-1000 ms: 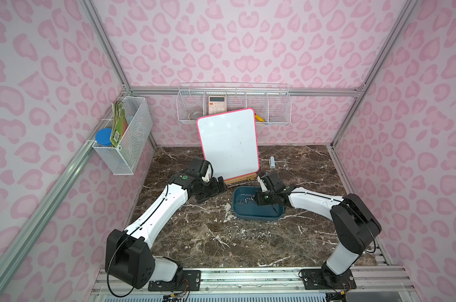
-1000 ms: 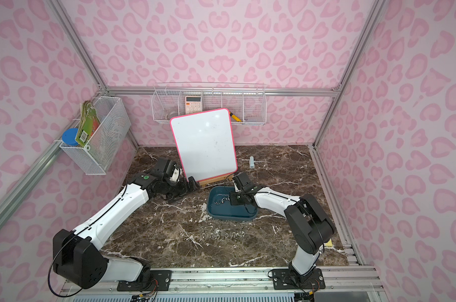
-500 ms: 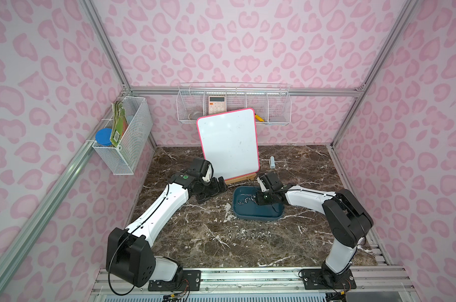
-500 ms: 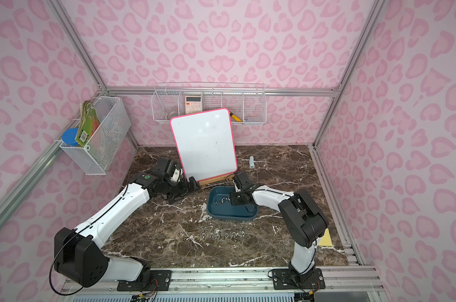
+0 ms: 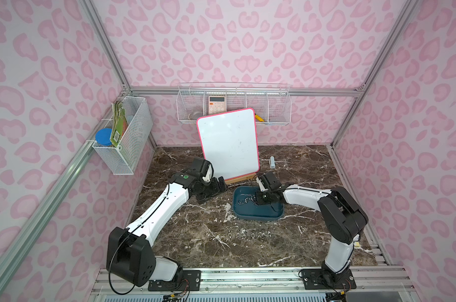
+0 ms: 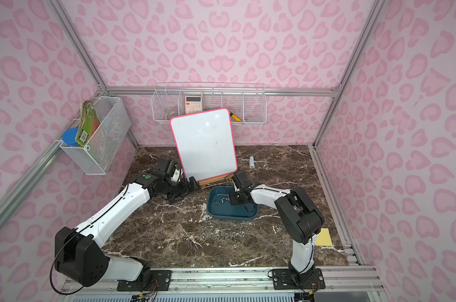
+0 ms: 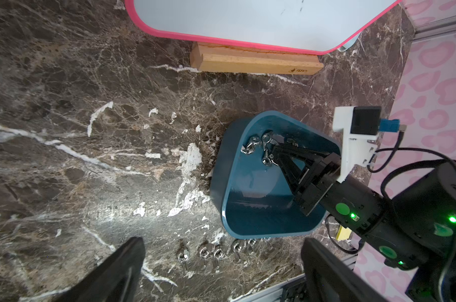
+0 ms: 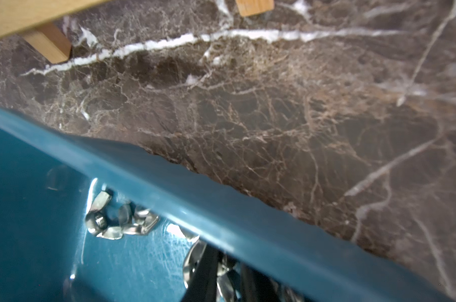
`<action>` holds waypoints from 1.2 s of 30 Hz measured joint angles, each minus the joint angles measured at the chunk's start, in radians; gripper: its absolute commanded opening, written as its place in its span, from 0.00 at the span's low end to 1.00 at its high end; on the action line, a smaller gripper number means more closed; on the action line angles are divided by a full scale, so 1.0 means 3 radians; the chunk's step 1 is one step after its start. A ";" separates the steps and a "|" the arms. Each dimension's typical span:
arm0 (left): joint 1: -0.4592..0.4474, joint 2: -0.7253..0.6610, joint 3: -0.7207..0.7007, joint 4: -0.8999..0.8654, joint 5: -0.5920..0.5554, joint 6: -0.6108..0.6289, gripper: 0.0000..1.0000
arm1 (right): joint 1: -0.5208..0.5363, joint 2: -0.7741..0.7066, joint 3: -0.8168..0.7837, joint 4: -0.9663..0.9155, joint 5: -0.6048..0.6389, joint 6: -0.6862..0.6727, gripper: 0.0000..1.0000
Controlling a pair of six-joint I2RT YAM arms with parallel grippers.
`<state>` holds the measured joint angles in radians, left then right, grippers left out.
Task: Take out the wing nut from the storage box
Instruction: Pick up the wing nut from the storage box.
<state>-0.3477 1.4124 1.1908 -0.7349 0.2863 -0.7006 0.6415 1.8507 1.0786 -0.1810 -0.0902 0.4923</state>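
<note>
Left wrist view showed the storage box (image 7: 217,183), a dark teal tub, on the brown marble table (image 7: 91,157), with a small heap of loose wing nuts (image 7: 253,145) on its floor. The right gripper (image 7: 273,151) reached down inside the box, its black fingers narrowing to a tip right at that heap.

In the right wrist view those fingers (image 8: 203,272) stood close together with a shiny wing nut (image 8: 226,278) pinched between them, low behind the box's rolled rim. Whether that nut rested on the floor or hung clear could not be told. The other nuts (image 8: 117,219) lay just beside it against the wall.

In both top views the box (image 5: 258,213) (image 6: 232,215) sat near the table's centre. The right arm entered it from 3 o'clock, and the nuts were gathered toward its 10 o'clock corner. The left gripper (image 5: 212,191) hung over the table at about 9 o'clock of the box, near it but apart, jaws spread wide. A pink-framed whiteboard (image 5: 228,142) leaned on a wooden stand (image 7: 255,64) at 12 o'clock of the box. A row of wing nuts (image 5: 245,235) lay on the marble at 6 o'clock, outside the box and well apart from both grippers.
</note>
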 measured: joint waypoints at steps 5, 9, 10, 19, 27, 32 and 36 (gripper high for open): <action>0.0000 -0.0006 0.0000 0.0010 0.0022 -0.0013 0.86 | 0.0000 -0.0161 -0.0060 -0.0001 0.0000 0.0000 0.05; 0.0000 -0.0006 0.0000 0.0067 0.0098 -0.0041 0.78 | 0.0003 -0.0356 -0.0141 -0.0003 -0.0004 -0.0001 0.04; 0.0000 -0.0004 0.0000 0.0098 0.0131 -0.0074 0.76 | 0.0005 -0.0421 -0.0167 0.0000 -0.0008 -0.0001 0.04; -0.0037 0.0164 0.0001 0.0498 0.0430 -0.0277 0.64 | 0.0123 -0.1043 -0.0334 0.0048 -0.0089 -0.0001 0.04; -0.0290 0.0434 0.0165 0.0802 0.0654 -0.0360 0.53 | 0.0251 -0.1381 -0.0380 0.0261 -0.0384 0.0001 0.04; -0.0443 0.0542 0.0267 0.0912 0.0753 -0.0361 0.47 | 0.0264 -0.1404 -0.0380 0.0314 -0.0539 0.0004 0.04; -0.0474 0.0575 0.0276 0.0947 0.0816 -0.0361 0.43 | 0.0268 -0.1431 -0.0380 0.0352 -0.0591 0.0018 0.04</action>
<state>-0.4900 1.5848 1.2736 -0.4507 0.5312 -0.8089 0.7219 1.4216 0.9646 -0.0753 -0.2676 0.4976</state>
